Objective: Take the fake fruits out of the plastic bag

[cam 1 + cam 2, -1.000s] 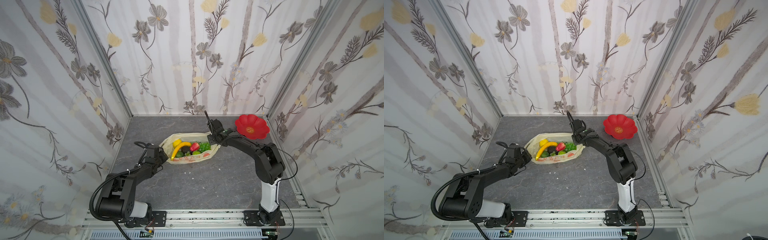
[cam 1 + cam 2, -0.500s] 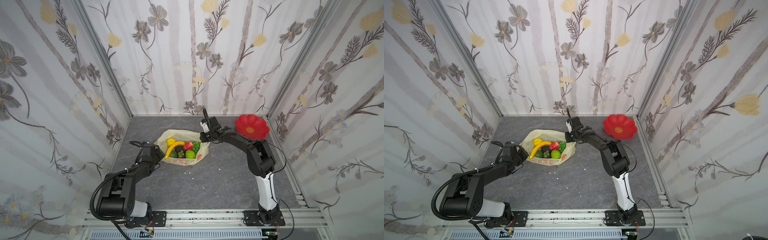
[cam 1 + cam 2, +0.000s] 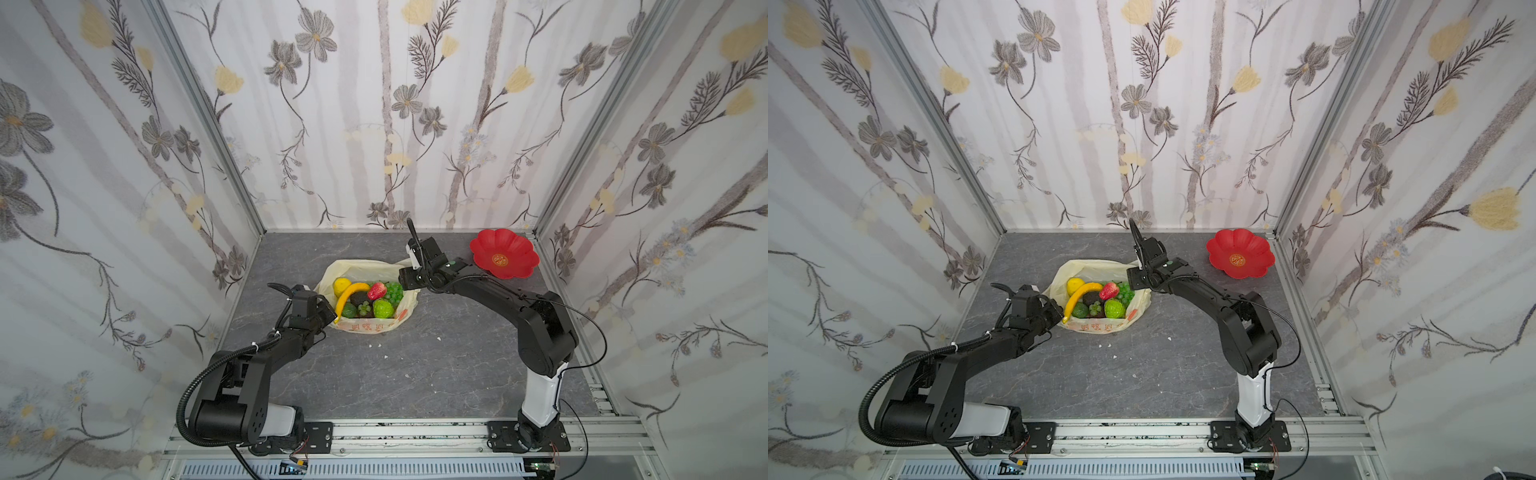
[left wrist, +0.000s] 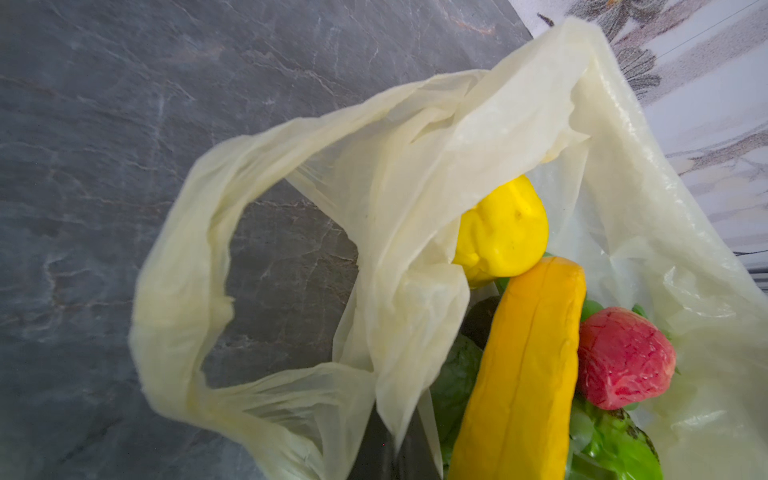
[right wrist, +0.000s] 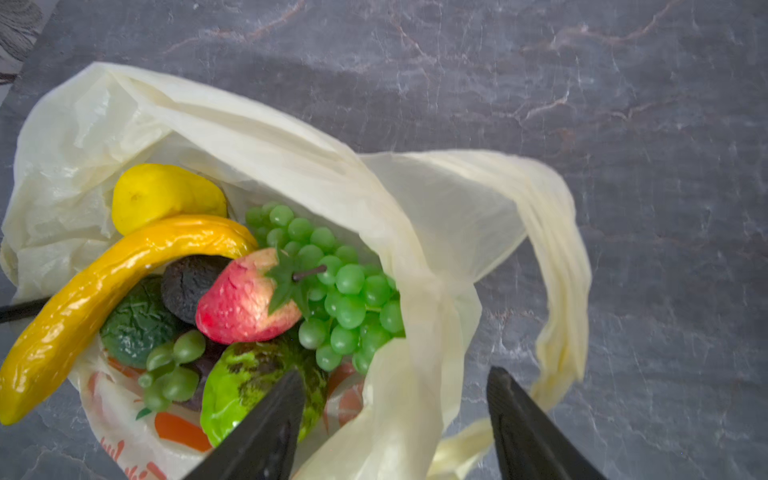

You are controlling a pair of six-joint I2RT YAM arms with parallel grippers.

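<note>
left end effector (image 3: 329, 318) clenched on plastic bag (image 3: 361, 266) rim; right end effector (image 5: 395, 372), released, straddles the bag's right rim.

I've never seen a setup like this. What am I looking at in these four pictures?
Two black robot arms stand on a grey table. Two pictures look down from above; the two close-ups come from cameras on the arms' wrists. On the table lie a pale plastic bag holding fake fruits, among them a banana and strawberry, and a red plate. The left end effector is shut, seemingly pinching the bag's edge; the right end effector is open, holding nothing.
</note>
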